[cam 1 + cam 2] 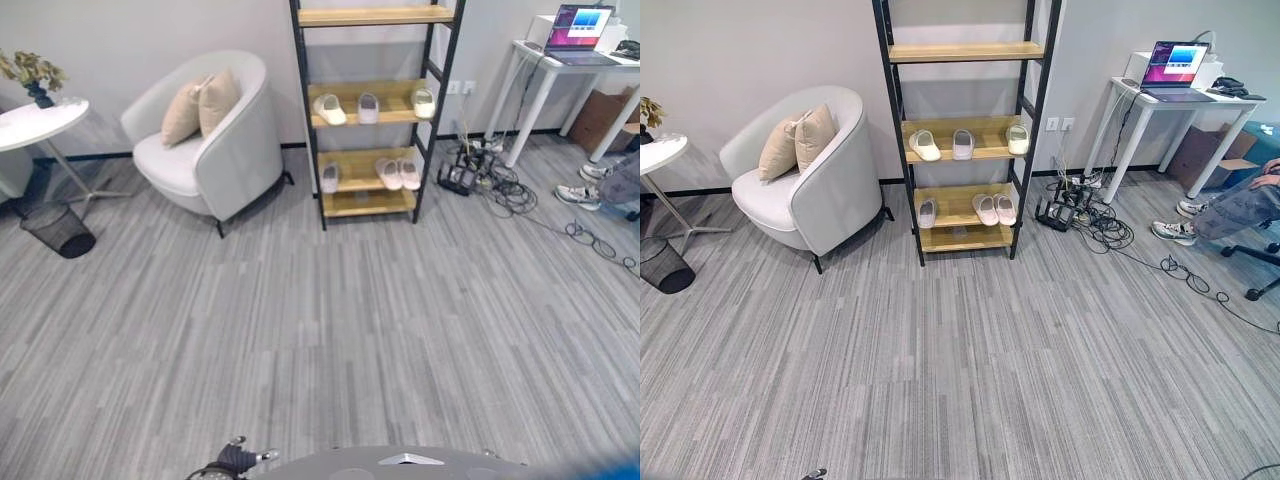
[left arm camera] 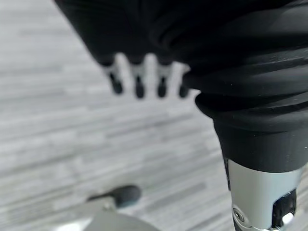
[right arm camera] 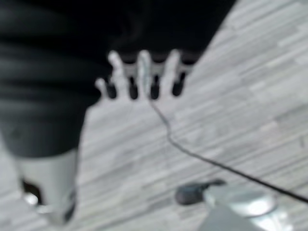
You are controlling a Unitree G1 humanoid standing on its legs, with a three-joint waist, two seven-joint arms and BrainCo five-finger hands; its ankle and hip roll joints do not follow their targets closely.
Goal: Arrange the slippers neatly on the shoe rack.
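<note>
Fingers of the left hand [image 2: 139, 79] hang straight and slightly spread above the grey floor [image 1: 300, 330], holding nothing; fingers of the right hand [image 3: 142, 77] likewise. Six pale slippers [image 1: 368, 107] lie on the shoe rack [image 1: 372, 100]: three on the middle shelf, one at each end and one centred; three on the lower shelf, one at its left end, a pair right of centre.

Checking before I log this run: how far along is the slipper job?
All slippers in view are on the shoe rack: three on the middle shelf, three on the lower shelf. One lower slipper sits apart from the pair. The left hand and right hand hang open, holding nothing. Left: possibly tidying spacing.
</note>
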